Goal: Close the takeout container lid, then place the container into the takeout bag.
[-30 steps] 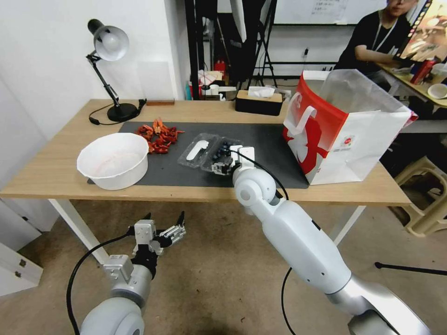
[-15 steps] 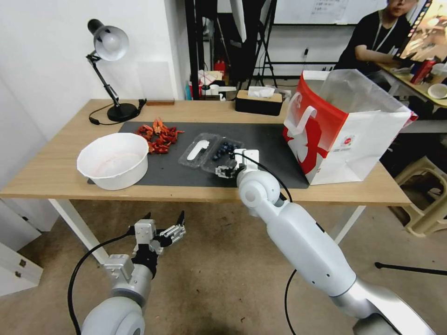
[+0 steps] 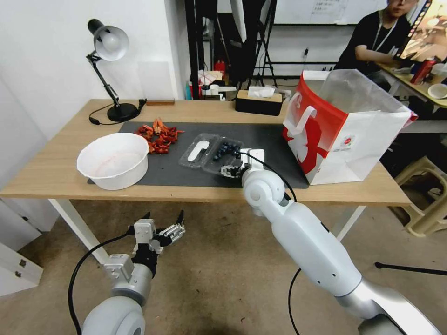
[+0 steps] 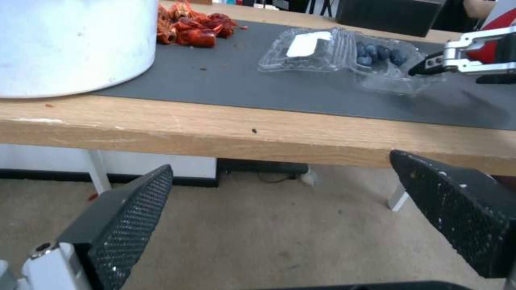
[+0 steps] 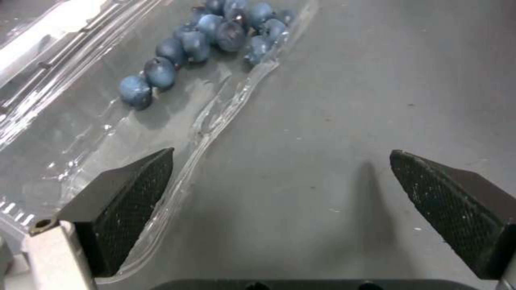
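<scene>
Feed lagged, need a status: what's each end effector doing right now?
Left end effector: open, empty, parked in front of the table edge.
Right end effector: open, holding nothing, low over the mat at the edge of the takeout container.

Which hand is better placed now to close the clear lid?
Probably the right. The right hand is open over the dark mat, beside the small clear plastic clamshell container with blueberries. The left hand hangs open in front of the wooden table.

Open takeout container (image 3: 210,152) beside right end effector (image 3: 229,170)
</scene>
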`<state>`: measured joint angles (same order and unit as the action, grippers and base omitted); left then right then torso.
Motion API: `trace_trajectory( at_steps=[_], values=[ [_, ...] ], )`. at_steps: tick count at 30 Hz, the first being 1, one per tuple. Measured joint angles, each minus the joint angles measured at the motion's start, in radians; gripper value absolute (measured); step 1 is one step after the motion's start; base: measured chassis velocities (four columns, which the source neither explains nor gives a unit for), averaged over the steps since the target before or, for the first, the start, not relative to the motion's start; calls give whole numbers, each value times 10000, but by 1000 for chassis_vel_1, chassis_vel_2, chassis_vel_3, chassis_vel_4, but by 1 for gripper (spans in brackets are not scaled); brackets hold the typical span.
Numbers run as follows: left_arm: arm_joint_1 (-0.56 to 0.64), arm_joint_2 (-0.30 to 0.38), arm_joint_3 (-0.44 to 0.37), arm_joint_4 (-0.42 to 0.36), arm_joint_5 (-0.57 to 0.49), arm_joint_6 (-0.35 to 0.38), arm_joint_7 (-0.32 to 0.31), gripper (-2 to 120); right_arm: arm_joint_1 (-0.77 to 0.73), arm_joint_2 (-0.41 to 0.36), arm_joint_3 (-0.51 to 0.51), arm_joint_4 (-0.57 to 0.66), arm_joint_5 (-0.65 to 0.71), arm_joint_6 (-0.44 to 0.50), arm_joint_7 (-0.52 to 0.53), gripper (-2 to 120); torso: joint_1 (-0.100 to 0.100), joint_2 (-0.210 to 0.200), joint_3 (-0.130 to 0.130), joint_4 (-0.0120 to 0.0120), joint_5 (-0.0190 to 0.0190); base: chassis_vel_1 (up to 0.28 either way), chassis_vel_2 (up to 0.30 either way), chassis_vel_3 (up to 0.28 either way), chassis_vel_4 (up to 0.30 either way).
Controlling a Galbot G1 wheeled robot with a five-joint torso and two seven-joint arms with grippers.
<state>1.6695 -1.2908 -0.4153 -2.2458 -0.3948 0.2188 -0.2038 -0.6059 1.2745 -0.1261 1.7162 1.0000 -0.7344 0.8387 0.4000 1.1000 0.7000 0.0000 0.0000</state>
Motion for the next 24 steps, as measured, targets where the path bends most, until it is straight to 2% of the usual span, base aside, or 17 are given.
trace_trajectory(
  at_steps=[13,24],
  values=[
    [-18,-41,89,6,41,-28,-76,100,-21,-726,168,334,342,1,30,100,0,0,0,0,1,0,0,0,0],
    [39,-53,106,-8,56,-57,-84,100,-113,-1013,374,410,402,1,-87,100,0,0,0,0,-1,0,0,0,0]
  ],
)
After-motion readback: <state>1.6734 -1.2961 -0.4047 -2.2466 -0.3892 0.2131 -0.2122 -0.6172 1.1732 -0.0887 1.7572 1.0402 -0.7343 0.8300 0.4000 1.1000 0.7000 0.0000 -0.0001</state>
